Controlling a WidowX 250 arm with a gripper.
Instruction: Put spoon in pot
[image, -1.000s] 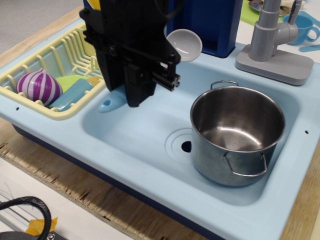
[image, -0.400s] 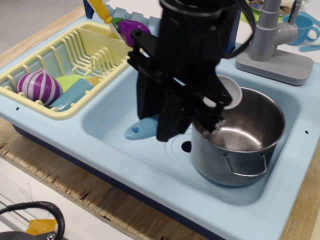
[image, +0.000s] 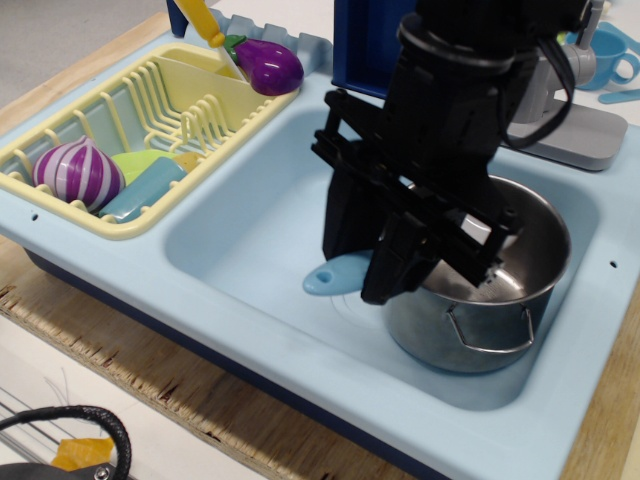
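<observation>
left of frame: yellow dish rack (image: 110, 110) with toys, not involved. centre: spoon (image: 337, 275) end pokes out lower left of the end effector (image: 400, 262), which pinches it; bowl hidden. right: pot (image: 478, 290) in sink (image: 230, 250). judgement: carry spoon fully over pot rim, then release low.
</observation>
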